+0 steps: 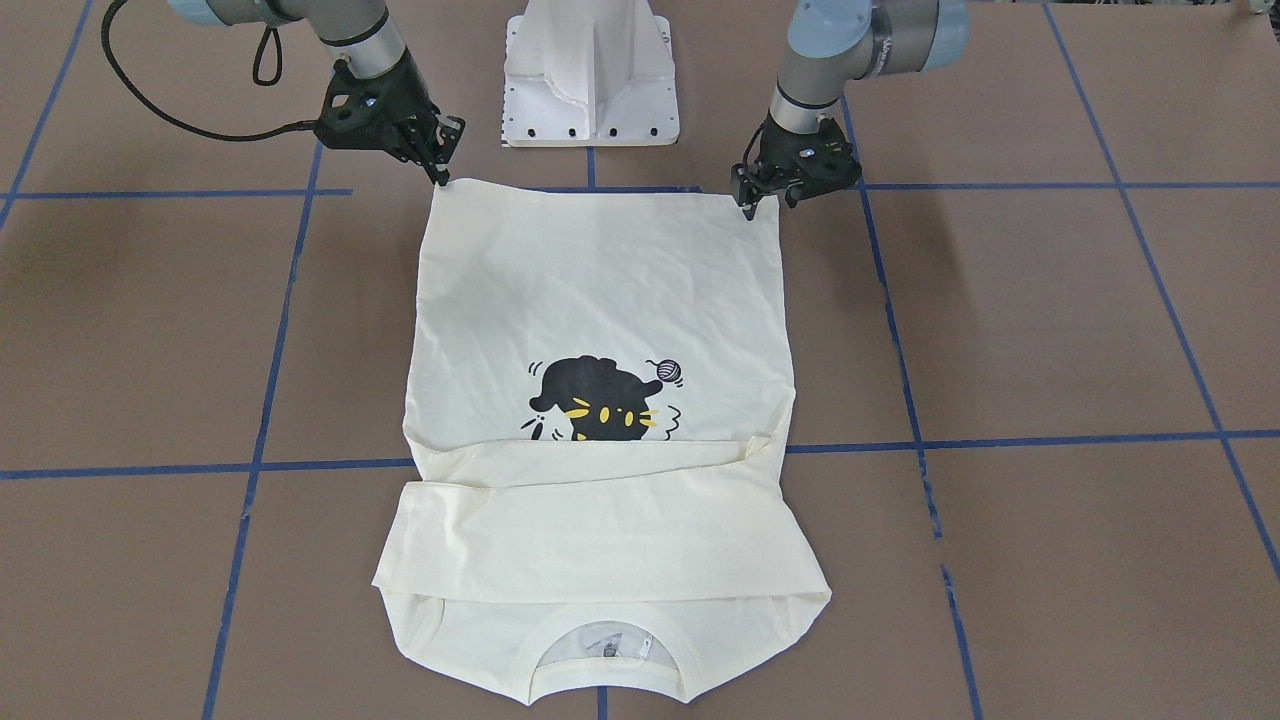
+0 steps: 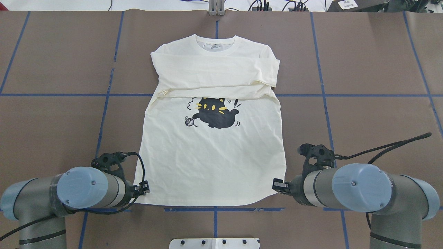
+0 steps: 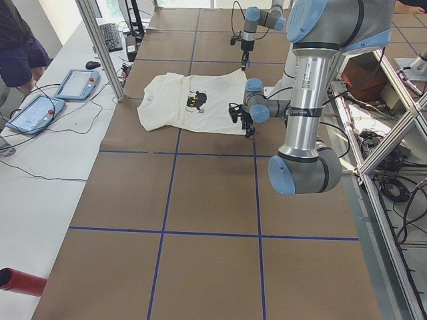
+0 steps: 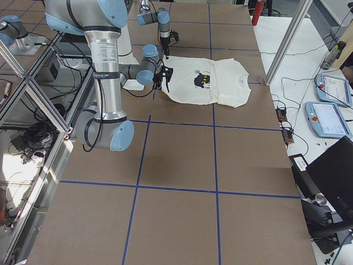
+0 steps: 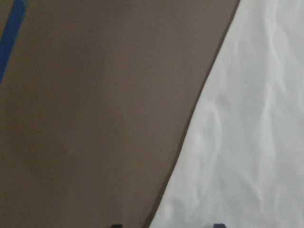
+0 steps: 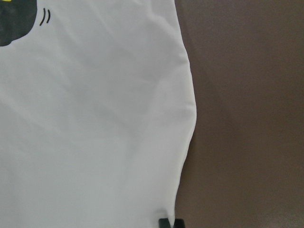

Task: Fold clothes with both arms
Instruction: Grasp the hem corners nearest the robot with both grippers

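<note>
Nearest the robot's white base (image 2: 214,243), the T-shirt (image 2: 211,166) is seen laid flat on the brown table (image 2: 373,114), print side up, with its curved hem turned towards the base and lying along a blue tape line (image 2: 193,209). The left gripper (image 2: 144,189) is set low at the hem corner on the robot's left. In its wrist view the two fingertips (image 5: 218,225) are held apart, one over the cloth and one over the bare table, so that the shirt's edge is straddled. The right gripper (image 2: 278,185) is placed at the opposite hem corner. Its fingertips (image 6: 164,223) are drawn together right at the cloth's edge, which appears to be pinched between them. Beyond the plain lower part of the shirt, a black cat graphic (image 2: 216,116) with yellow markings is shown at mid-chest, with a small ball of yarn (image 2: 189,121) printed beside it. Farther on, both sleeves (image 2: 214,74) are folded across the chest, one over the other, and the top of the graphic is covered by them. The round collar (image 2: 215,43) is found at the far end, with a label visible inside it.
</note>
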